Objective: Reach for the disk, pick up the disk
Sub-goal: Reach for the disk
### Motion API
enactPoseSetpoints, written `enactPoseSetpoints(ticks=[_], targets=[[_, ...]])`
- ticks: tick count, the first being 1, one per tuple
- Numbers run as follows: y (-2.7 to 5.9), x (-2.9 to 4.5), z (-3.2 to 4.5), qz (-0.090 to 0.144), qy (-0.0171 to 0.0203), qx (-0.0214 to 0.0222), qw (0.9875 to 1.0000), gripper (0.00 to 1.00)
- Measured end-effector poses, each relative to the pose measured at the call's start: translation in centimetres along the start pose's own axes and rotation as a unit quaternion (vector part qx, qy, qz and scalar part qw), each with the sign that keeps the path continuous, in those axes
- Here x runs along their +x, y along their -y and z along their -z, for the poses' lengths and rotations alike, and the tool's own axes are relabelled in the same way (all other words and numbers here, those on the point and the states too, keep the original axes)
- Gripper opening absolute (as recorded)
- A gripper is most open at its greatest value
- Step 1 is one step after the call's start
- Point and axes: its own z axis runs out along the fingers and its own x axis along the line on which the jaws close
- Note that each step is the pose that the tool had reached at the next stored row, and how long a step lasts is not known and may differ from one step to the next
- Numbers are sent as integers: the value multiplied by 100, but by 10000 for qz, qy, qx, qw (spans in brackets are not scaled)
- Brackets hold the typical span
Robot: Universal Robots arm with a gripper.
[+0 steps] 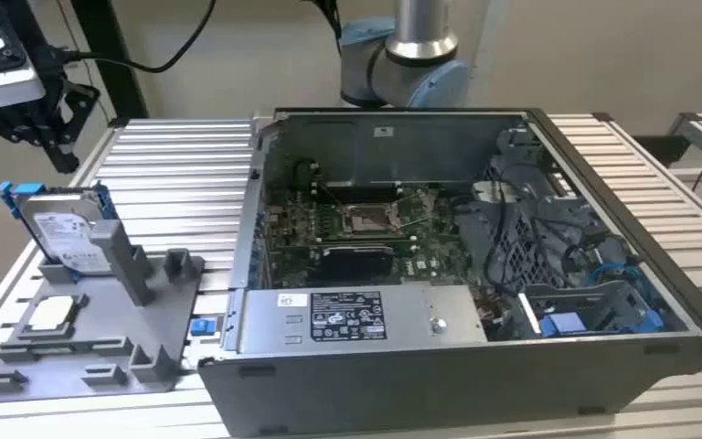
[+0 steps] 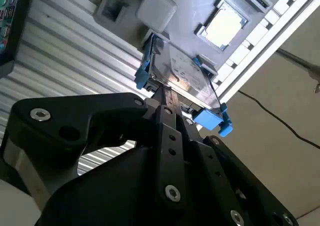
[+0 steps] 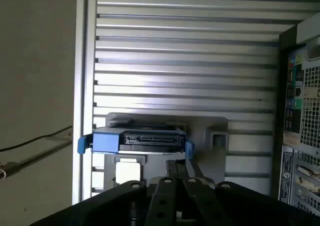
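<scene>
The disk [image 1: 65, 229] stands on edge in a slot of a grey holder [image 1: 95, 352] at the exterior view's left: silver-grey, white label, bright blue bracket around it. My black gripper [image 1: 61, 155] hangs above and a little behind the disk, apart from it, fingers drawn together with nothing between them. In the second wrist view the gripper [image 2: 161, 92] points down at the disk [image 2: 182, 71] below it. In the first wrist view the disk's [image 3: 145, 141] connector edge and blue frame lie just beyond the gripper [image 3: 179, 166].
An open computer case [image 1: 473, 247] fills the middle and right of the slatted aluminium table [image 1: 180, 174], with a grey power supply box [image 1: 351, 315] along its near side. A small square silver chip [image 1: 52, 314] lies on the holder, beside grey posts [image 1: 125, 261].
</scene>
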Motion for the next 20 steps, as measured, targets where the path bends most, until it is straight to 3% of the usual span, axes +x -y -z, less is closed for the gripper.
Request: enactPoseSetpoints(ticks=[12,20], targets=[[-14,27,-4,0,0,0,10000,0],[-127,121,-17,-1,0,0,10000,0]])
